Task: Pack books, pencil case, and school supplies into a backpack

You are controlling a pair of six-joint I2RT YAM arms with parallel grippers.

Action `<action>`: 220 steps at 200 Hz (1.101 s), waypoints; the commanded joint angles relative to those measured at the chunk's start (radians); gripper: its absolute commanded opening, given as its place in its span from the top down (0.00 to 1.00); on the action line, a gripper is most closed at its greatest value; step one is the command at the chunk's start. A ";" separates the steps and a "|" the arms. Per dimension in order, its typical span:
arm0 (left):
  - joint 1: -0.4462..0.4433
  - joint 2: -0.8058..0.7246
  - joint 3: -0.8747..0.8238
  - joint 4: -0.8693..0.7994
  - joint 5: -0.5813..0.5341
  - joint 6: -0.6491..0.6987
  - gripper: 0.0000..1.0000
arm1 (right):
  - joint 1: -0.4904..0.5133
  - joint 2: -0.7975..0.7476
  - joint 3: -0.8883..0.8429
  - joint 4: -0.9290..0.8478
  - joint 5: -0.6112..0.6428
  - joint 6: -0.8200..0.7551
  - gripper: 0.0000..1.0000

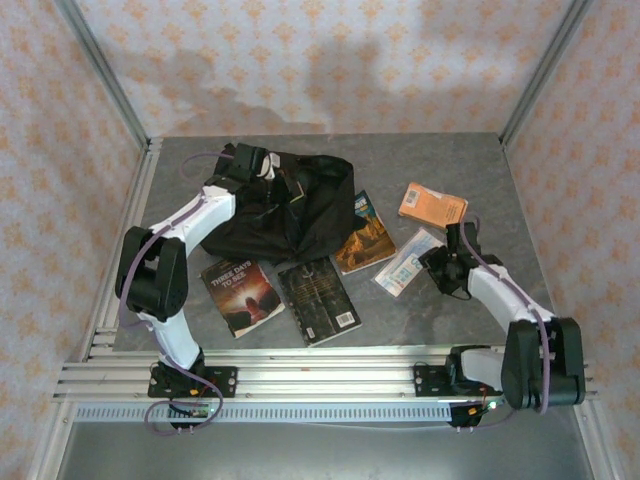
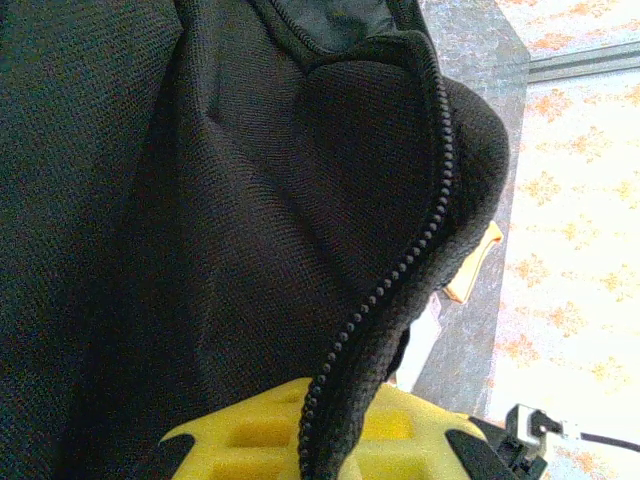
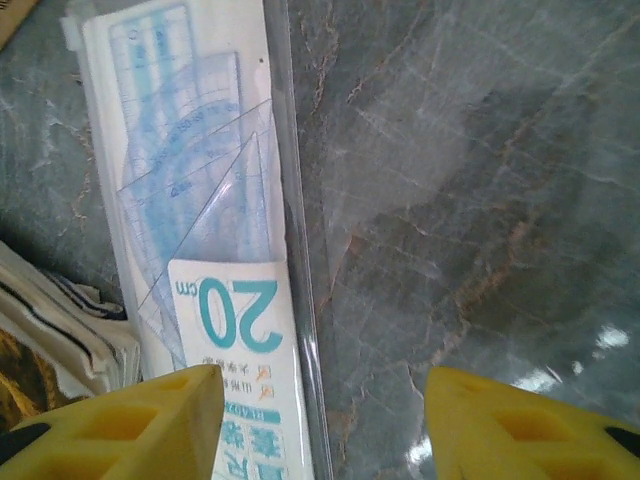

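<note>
- Backpack (image 1: 285,205): big black soft bag, slumped at mid-back of the table (image 1: 480,160), left of centre.
- Left gripper (image 1: 262,165) is at the bag's back-left top. In the left wrist view it's (image 2: 320,445) clenched on the backpack's fabric, and the zip (image 2: 425,235) edge runs down over the yellow fingers (image 2: 250,440).
- Right gripper (image 1: 440,265) is low over the table on the right side, at the clear pouch (image 1: 408,262).
- In the right wrist view its (image 3: 320,400) jaws are apart w/ nothing clamped. One yellow finger (image 3: 120,420) sits over the pouch's near end, the other is over bare tabletop, and the pouch's long right edge lies between them.
- The pouch (image 3: 190,200) lies flat. It holds a blue ruler, set squares and a card marked "20 cm".
- Red-glow book (image 1: 240,295): flat, front-left, just in front of the bag.
- Black-grey book (image 1: 318,300): flat, just right of the red-glow one.
- Blue-orange book (image 1: 365,235): against the bag's right side, w/ the pouch just beside it. Its page edges show at the pouch's left side in the right wrist view.
- Orange booklet (image 1: 432,205): flat, behind the pouch and apart from the bag.
- All 3 books, the booklet and the pouch are outside the bag.
</note>
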 commanded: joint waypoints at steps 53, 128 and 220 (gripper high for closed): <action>-0.004 0.031 0.023 -0.076 0.012 0.040 1.00 | -0.038 0.183 -0.003 0.222 -0.147 -0.037 0.58; -0.005 0.040 0.021 -0.071 0.018 0.037 1.00 | -0.038 0.175 -0.006 0.309 -0.225 -0.024 0.63; -0.005 0.037 0.023 -0.068 0.026 0.037 1.00 | -0.038 0.175 -0.030 0.396 -0.275 0.023 0.64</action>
